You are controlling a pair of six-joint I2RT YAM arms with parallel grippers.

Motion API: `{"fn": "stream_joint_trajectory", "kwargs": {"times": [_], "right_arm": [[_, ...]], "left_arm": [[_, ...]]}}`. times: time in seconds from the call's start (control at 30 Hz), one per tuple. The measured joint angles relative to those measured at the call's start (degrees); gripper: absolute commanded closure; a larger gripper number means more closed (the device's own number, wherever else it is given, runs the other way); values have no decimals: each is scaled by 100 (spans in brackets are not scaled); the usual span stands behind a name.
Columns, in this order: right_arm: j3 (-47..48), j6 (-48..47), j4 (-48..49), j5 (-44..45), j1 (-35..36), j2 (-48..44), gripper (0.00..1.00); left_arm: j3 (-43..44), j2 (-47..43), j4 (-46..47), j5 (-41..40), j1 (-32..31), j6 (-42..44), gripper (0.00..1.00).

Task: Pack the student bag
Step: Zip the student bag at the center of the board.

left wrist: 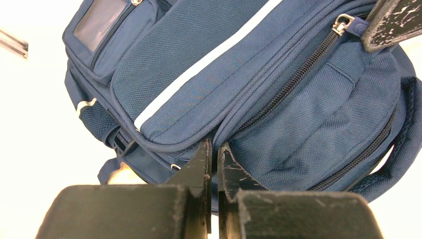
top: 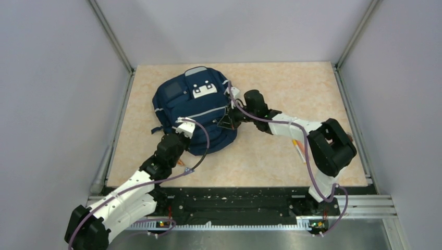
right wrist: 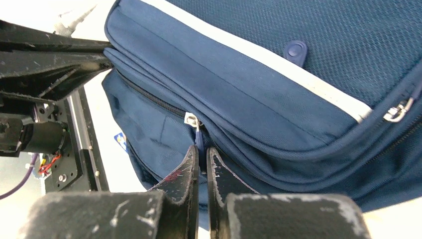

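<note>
- Unzipping looks to be the step in hand: the bag [top: 174, 104] lies flat on the table [top: 292, 88], left of centre and reaching toward the far edge, with its zips shut.
- Right claw [right wrist: 201, 159]: fingers pressed together, pinching the zip pull [right wrist: 198, 137] on the bag's right side, just below the slider.
- Left claw [left wrist: 214, 154]: fingers pressed together on the bag's near seam, apparently nipping a fold of fabric. How much cloth is caught cannot be told.
- Pen [top: 298, 149], or something pen-like, lies on the table near the right edge, partly under the right arm and well apart from the bag.
- To do it well:
  - Pull along the line of the teeth, not up and away from the bag. The track curves round the corner, so the wrist should follow the curve.
  - The left claw should hold firm as an anchor. The fabric is soft, and the whole bag is likely to slide or bunch if it lets go.
  - Draw slowly. The pull is a small flat tab and could slip from the tips under a jerk.
  - Watch for the flap above the zip folding into the slider.
</note>
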Motion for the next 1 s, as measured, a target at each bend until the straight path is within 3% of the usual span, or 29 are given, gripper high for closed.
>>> {"fn": "stream_joint_trajectory", "kwargs": {"times": [0.43,1.0], "right_arm": [[-151,-470,-494,-138,-439,-90,100],[407,-256,-885,859,-437,83,100]], "left_arm": [[-9,-269,-138,-389,-63,-155,100],[-9,-365,-90,-643,-138,-601,100]]}}
